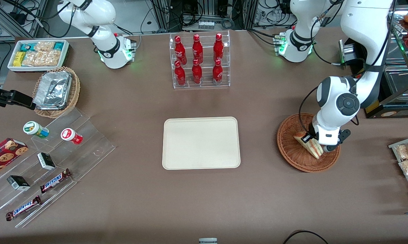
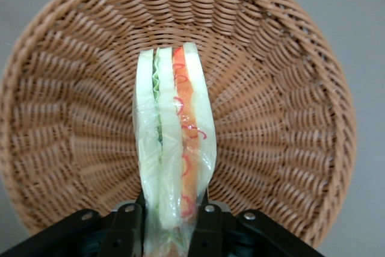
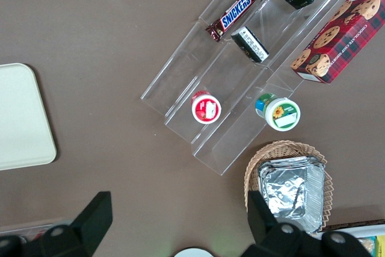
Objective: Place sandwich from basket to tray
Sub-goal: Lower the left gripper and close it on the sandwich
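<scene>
the pincer (image 2: 171, 221) is clamped on the sandwich (image 2: 173, 148), its two black fingers (image 2: 123, 224) pressing the wedge's wrapped sides. the sandwich sits within the rim of the basket (image 2: 289, 118), layered edge facing the wrist camera. in the front view the basket (image 1: 288, 149) rests on the desk (image 1: 204, 196) toward the working arm's end, well apart from the cream tray (image 1: 201, 142).

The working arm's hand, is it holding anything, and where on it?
The hand grips the triangular wedge sandwich by one end, over the reddish-brown wicker basket.
</scene>
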`<state>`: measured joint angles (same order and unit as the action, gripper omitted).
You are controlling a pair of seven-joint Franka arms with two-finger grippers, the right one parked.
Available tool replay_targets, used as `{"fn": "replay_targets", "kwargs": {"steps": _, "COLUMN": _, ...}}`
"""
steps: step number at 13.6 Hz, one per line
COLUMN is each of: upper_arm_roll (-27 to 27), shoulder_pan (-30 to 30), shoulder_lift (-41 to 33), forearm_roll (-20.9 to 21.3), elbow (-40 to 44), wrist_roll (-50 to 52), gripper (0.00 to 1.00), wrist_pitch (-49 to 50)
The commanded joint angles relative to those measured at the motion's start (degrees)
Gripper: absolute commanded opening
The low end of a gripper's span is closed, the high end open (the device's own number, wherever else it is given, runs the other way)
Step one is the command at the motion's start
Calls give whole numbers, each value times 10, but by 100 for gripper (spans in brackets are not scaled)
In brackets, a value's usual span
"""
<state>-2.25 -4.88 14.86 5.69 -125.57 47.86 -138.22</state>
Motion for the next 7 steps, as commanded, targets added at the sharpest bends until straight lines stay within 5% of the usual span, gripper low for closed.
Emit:
{"fn": "replay_targets", "kwargs": {"steps": 1, "upper_arm_roll": 1, "shoulder_pan": -1, "shoulder_lift": -54, "forearm_roll": 20, "elbow": 8, "wrist_roll": -31, "gripper": 0, "wrist_pitch": 87}}
{"fn": "replay_targets", "kwargs": {"steps": 7, "upper_arm_roll": -43, "shoulder_pan": -12, "shoulder_lift": -103, "forearm_roll": 13, "elbow": 94, "wrist_roll": -125, "gripper": 0, "wrist_pitch": 228}}
